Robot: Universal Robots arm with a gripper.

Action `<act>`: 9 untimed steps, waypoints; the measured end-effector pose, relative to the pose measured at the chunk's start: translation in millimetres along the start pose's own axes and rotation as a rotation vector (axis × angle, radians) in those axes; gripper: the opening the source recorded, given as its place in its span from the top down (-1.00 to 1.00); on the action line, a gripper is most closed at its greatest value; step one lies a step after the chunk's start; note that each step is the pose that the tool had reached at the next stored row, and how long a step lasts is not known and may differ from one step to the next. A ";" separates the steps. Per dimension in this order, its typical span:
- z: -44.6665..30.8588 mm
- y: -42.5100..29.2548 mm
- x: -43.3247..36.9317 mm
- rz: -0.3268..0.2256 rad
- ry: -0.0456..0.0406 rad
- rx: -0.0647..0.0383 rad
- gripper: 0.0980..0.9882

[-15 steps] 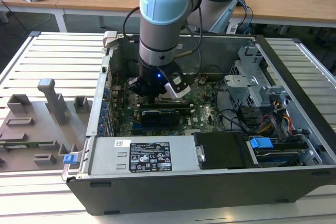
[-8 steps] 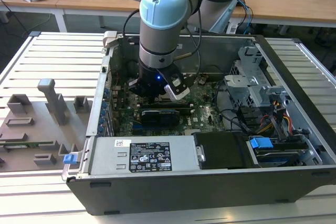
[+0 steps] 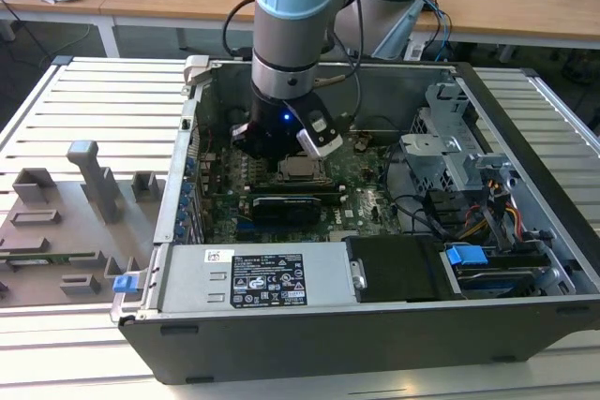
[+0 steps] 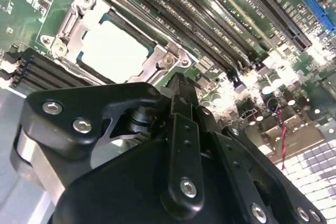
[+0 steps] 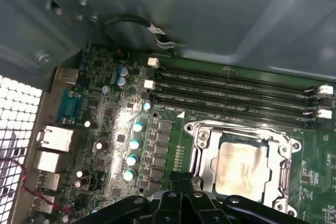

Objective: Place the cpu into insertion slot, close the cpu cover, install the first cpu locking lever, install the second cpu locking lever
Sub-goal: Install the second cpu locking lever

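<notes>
Inside the open computer case [image 3: 525,185], which lies on its side on a slatted metal table [image 3: 84,100], the arm reaches straight down over the motherboard [image 3: 366,199] from above. Within that board, between the long black memory slots [image 5: 236,90] and the cluster of capacitors, sits the insertion slot [image 5: 202,145], and the gripper [image 3: 281,152] hangs just above it, at its edge in both wrist views.

As to progress: the cpu [image 5: 242,167] already lies in the slot, its pale silvery top showing square and flat through the window of the cpu cover [image 5: 286,174]. That cover, the thin metal frame, appears folded down around the chip, not standing up on its hinge, so the first two steps look done. In the second wrist view the same picture holds: the cpu [image 4: 113,51] bright in the middle, the cpu cover [image 4: 157,66] lying flat about it with its screws and tabs in sight.

The locking levers are the doubtful part. I cannot make out plainly whether either thin wire lever along the socket's sides is hooked under its catch, so I judge both lever steps as left or at most in hand.

The gripper's fingers look pressed together in the first wrist view, the black fingertips [image 5: 181,182] meeting just beside the socket frame, with nothing pinched between them
</notes>
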State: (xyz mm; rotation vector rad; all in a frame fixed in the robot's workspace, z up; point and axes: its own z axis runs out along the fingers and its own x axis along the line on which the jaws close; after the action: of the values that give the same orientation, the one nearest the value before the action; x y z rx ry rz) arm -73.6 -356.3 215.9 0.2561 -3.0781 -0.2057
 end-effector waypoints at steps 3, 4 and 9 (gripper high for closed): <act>0.8 6.4 -3.7 0.004 0.0129 0.062 0.98; 1.1 9.3 -5.6 0.006 0.0195 0.096 0.98; 2.6 21.1 -26.3 0.010 0.0463 0.146 0.98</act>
State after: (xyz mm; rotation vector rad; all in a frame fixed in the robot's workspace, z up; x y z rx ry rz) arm -51.2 -330.9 215.4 0.2470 -3.0511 0.0252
